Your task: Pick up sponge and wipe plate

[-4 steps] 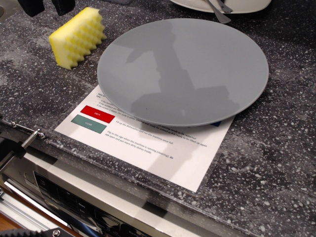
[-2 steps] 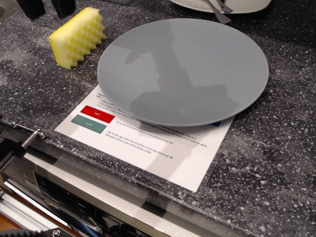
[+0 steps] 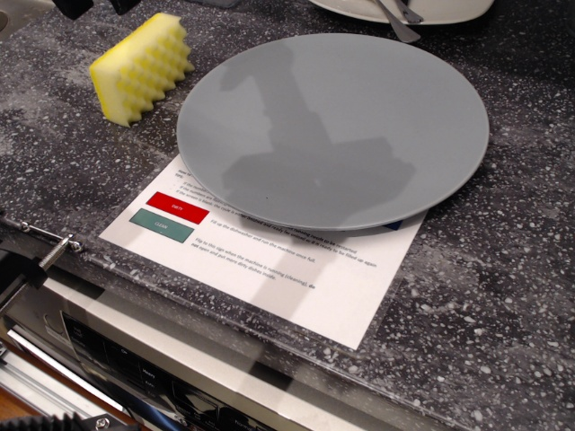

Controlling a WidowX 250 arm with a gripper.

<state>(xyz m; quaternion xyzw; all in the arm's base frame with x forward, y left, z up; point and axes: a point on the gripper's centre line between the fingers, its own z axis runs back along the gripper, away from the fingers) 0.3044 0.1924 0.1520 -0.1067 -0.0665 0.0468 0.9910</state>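
Note:
The bright yellow sponge (image 3: 142, 67) lies on the dark speckled counter at the upper left, zigzag ridged face toward the plate. The large round grey plate (image 3: 332, 126) sits to its right, partly on a printed sheet, and shows the arm's dim reflection. Only the two black fingertips of my gripper (image 3: 97, 5) show at the top left edge, behind and left of the sponge. They stand apart with nothing between them and do not touch the sponge.
A white dish (image 3: 422, 9) with a metal utensil (image 3: 397, 22) stands at the top edge behind the plate. A white printed sheet (image 3: 269, 256) with red and green labels lies under the plate's front. The counter edge and an appliance front (image 3: 135, 359) run along the bottom left.
The gripper's fingertips have shifted slightly at the top left edge. The arm's reflection on the plate has shifted left. Sponge and plate have not moved.

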